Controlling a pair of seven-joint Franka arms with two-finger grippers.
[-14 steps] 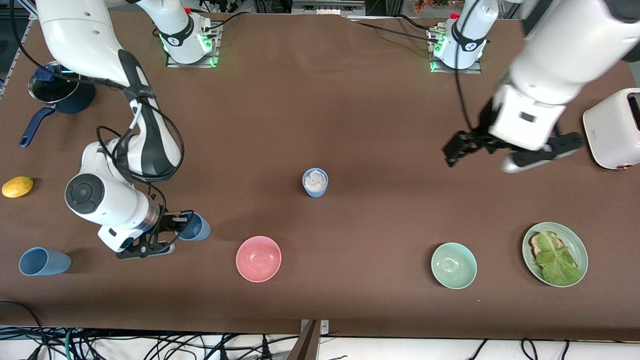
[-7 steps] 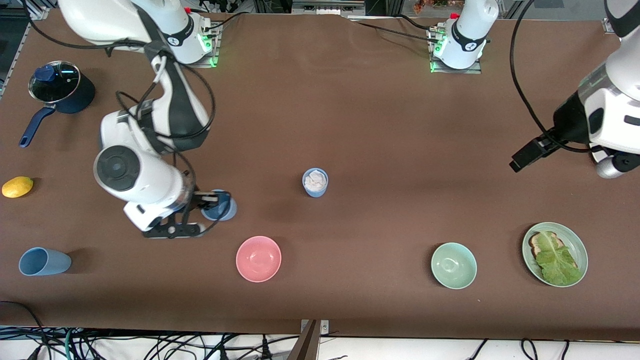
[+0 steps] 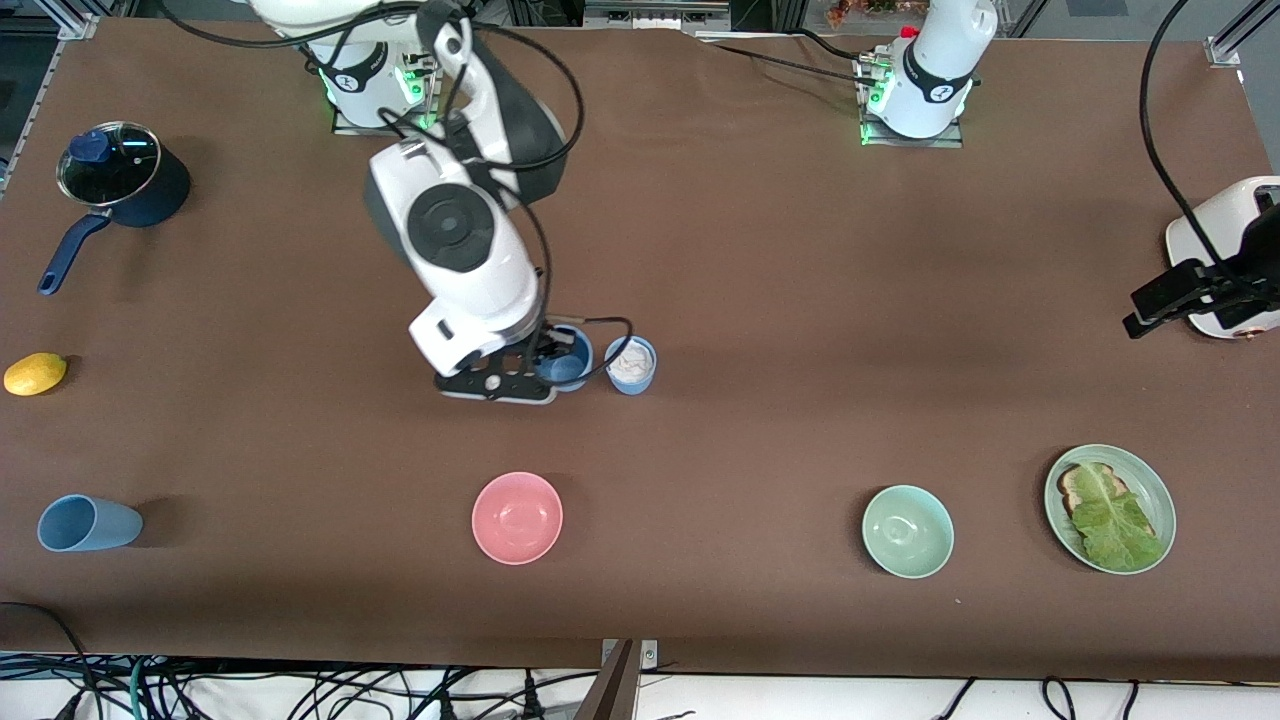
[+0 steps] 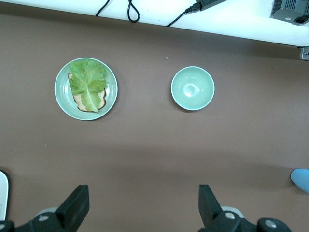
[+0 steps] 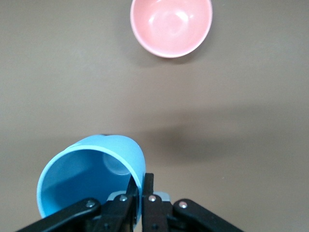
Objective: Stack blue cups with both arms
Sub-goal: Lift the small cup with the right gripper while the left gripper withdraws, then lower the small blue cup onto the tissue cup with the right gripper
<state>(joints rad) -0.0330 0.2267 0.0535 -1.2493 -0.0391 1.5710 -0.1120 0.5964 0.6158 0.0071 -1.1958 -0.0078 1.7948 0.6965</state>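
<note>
Front: I've swung the right gripper [image 3: 548,362] w/ its blue cup [image 3: 566,358] across the worktop [image 3: 760,300], now just beside the tissue-filled blue cup [image 3: 631,365]; stacking's close.

Left wrist: left gripper [image 4: 140,205] pulled back, fingers wide, empty, waiting over bare worktop near the toaster [image 3: 1222,255].

Right wrist: fingers pinched on cup rim.

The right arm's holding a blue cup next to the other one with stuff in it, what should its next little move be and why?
Probably shift the right gripper sideways until its held blue cup is over the standing blue cup, then lower it. The held cup is pinched by its rim and sits beside the target, not above it. The white crumpled material inside the standing cup may stop it seating. The left gripper waits open over the table's left-arm end.
</note>
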